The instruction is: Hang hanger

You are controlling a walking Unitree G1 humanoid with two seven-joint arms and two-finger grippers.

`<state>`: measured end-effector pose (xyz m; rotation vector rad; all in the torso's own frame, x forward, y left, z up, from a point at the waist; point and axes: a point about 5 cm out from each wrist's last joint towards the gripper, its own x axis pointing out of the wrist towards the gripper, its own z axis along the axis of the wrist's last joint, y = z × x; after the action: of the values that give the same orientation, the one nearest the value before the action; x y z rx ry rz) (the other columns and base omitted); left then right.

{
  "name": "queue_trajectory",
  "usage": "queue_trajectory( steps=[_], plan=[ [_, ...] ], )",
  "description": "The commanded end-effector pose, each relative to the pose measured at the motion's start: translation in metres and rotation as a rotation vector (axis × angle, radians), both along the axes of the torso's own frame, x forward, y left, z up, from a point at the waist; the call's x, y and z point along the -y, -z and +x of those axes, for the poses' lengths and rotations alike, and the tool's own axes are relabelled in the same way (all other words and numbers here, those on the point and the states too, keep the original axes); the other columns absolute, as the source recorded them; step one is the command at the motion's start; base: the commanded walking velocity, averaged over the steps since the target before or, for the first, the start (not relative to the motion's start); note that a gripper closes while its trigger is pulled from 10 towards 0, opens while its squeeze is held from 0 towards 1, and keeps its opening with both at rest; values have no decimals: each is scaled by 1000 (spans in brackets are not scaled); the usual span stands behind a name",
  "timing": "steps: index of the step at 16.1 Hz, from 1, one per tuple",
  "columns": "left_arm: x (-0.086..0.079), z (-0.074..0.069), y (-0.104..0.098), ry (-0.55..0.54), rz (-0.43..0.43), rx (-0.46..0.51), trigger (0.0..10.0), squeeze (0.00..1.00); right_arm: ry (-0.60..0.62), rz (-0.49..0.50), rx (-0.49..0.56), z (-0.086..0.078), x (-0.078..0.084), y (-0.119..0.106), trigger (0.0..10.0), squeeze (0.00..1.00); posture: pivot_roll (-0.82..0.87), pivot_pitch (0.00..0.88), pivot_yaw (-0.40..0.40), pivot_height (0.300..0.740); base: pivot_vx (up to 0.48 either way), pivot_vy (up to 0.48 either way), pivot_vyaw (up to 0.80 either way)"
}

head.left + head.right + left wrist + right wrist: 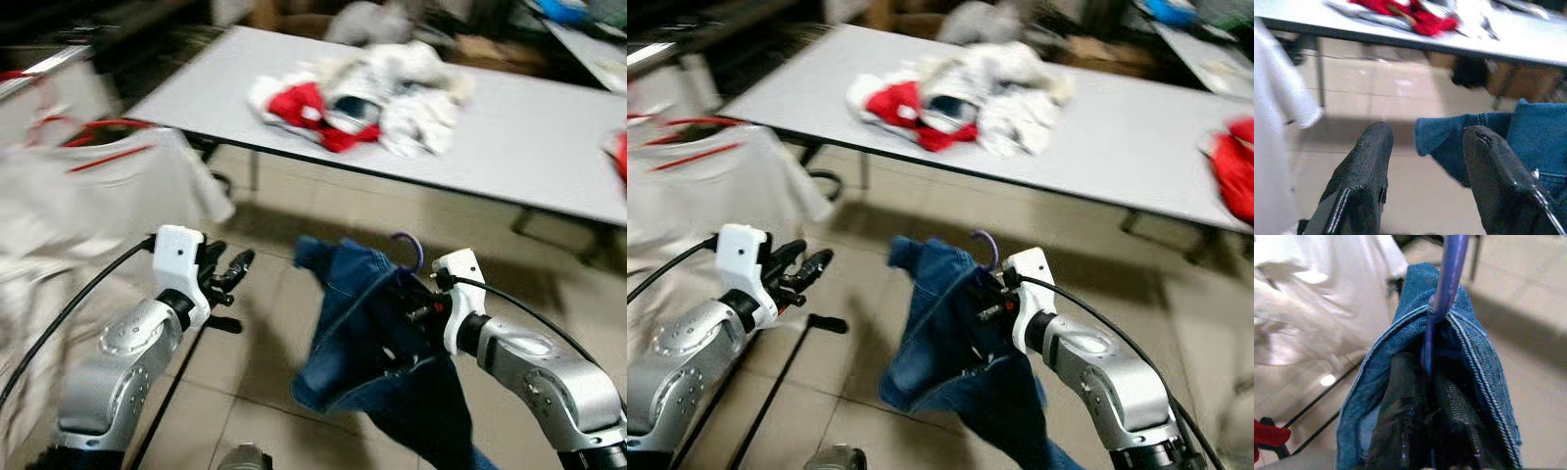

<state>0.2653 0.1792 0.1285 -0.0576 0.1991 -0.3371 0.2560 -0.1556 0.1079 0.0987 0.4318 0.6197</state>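
Right claw: the right claw [1425, 431] has its two black fingers [1396, 421] pressed together on the purple plastic hanger [1442, 293], pinching its stem where it rises out of the denim.
Hanger: the purple hanger, held up in the air over the tiled floor [274, 294], in front of the worktop; its curved hook [411, 247] sticks up above the cloth.
Denim: one blue denim garment [362, 333] is draped over the hanger and hangs down around the right claw, covering most of its fingers.
Left claw: the left claw [1422, 181] is spread, two black fingers apart with nothing between them, held beside the denim and not touching it.
Worktop: one long white worktop [509, 137] carries a single heap of white and red clothes [362, 98]; another red piece [1234, 171] lies at its far right edge.
White cloth: a large white garment on a red hanger [88, 196] hangs to the robot's left.
Focus: the head views are blurred, so finer detail cannot be told.
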Motion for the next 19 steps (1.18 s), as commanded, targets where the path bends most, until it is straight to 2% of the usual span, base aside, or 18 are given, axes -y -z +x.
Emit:
queue_trajectory(
  steps=[1,3,4,5,6,7,8,10,12,13,15,19],
  plan=[
    [-2,0,3,-50,-8,3,10000,0,1,12,69,7,1,-5,10000,0,42,0,-68,740,0,0,800],
    [-4,-2,9,-107,6,-5,10000,0,54,-15,111,17,6,-2,10000,0,54,0,-78,740,0,0,800],
    [-7,-4,13,-145,-6,-13,10000,0,93,-15,120,22,11,-2,10000,0,57,0,-79,740,0,0,800],
    [-15,-4,17,-214,-32,-7,10000,0,76,1,121,24,14,-2,10000,0,62,0,-85,740,0,0,800],
    [-18,-3,20,-229,-20,-9,10000,0,71,-18,136,25,15,-1,10000,0,69,0,-93,740,0,0,800],
    [-21,-2,23,-240,13,-17,10000,0,103,7,146,27,15,1,10000,0,71,0,-97,740,0,0,800],
    [-20,0,27,-224,24,-35,10000,0,117,41,139,28,15,3,10000,0,69,0,-96,740,0,0,800],
    [-14,1,33,-185,60,-38,10000,0,170,42,118,30,21,11,10000,0,71,0,-93,740,0,0,800],
    [-10,3,33,-172,86,-31,10000,0,160,25,117,29,21,15,10000,0,64,0,-85,740,0,0,800],
    [-6,7,30,-155,84,-27,10000,0,151,13,119,28,19,16,10000,0,11,0,-45,740,0,-300,800],
    [1,13,35,-117,96,-36,10000,0,190,-10,103,26,21,28,10000,0,7,0,-41,740,0,-377,800],
    [-4,8,34,-128,116,-39,10000,0,181,9,113,30,15,27,10000,0,36,0,-42,740,0,-480,800]
  ],
)
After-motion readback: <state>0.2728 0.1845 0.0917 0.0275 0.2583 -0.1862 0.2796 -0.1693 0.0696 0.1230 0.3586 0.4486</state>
